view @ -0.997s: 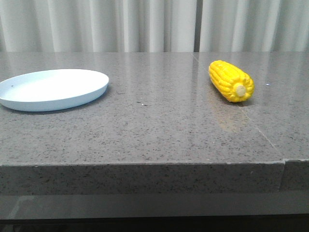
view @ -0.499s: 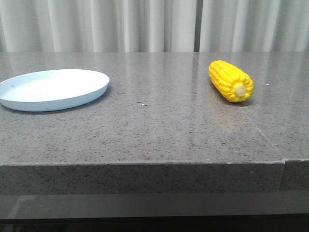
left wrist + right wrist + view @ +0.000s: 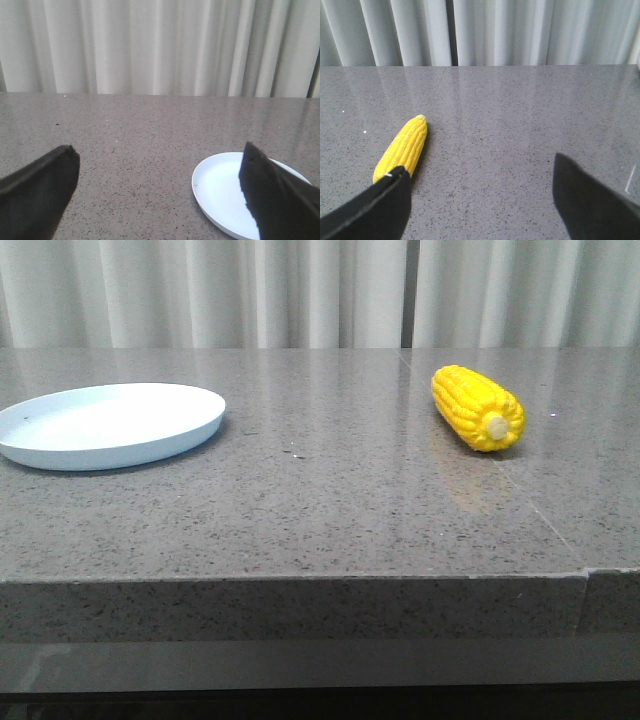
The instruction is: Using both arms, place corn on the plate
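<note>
The yellow corn (image 3: 478, 406) lies on the grey stone table at the right, its beige stub end toward the front. It also shows in the right wrist view (image 3: 402, 147), just beyond one finger. The pale blue-white plate (image 3: 110, 423) sits at the left, empty; it shows in the left wrist view (image 3: 220, 192), partly behind one finger. My left gripper (image 3: 159, 160) is open and empty, well away from the plate. My right gripper (image 3: 479, 175) is open and empty, with the corn off to one side of the gap. Neither gripper shows in the front view.
The grey speckled table (image 3: 330, 500) has a front edge with a seam at the right (image 3: 586, 575). White curtains (image 3: 320, 290) hang behind the table.
</note>
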`<state>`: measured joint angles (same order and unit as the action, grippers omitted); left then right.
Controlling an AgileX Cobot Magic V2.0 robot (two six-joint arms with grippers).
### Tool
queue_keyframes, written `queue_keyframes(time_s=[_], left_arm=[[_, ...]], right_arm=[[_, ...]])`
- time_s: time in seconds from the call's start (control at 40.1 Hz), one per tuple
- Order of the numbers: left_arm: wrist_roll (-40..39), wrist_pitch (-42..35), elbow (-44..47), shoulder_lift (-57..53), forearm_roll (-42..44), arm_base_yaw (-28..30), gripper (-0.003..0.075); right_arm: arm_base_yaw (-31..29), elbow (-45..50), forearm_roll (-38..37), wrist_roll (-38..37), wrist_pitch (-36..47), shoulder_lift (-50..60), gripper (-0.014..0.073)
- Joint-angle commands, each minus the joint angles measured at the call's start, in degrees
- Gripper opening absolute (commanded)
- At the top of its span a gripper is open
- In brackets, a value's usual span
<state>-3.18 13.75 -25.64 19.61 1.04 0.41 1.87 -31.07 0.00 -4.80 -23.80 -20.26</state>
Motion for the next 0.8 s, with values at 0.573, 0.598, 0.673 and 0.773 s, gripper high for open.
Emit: queue_keyframes(time_s=[0.573,0.598,0.673,0.773], left_arm=[[0.01,11.85,-19.31,24.83,-1.37,-0.31,0.0617],[0.01,12.40,-20.31,26.62,-1.37,-0.83,0.0617],[0.01,14.27,-23.83,31.00,-1.37,-2.80,0.0617],[0.01,18.43,-28.54,37.48,-1.37,-5.10,0.0617]], right_arm=[[-0.46,-2.02,-0.86,0.55,4.24,-0.81,0.0631],[-0.46,-2.02,-0.86,0.55,4.24,-0.81,0.0631],[-0.46,-2.02,-0.86,0.55,4.24,-0.81,0.0631],[-0.46,-2.02,-0.86,0.55,4.24,-0.81,0.0631]])
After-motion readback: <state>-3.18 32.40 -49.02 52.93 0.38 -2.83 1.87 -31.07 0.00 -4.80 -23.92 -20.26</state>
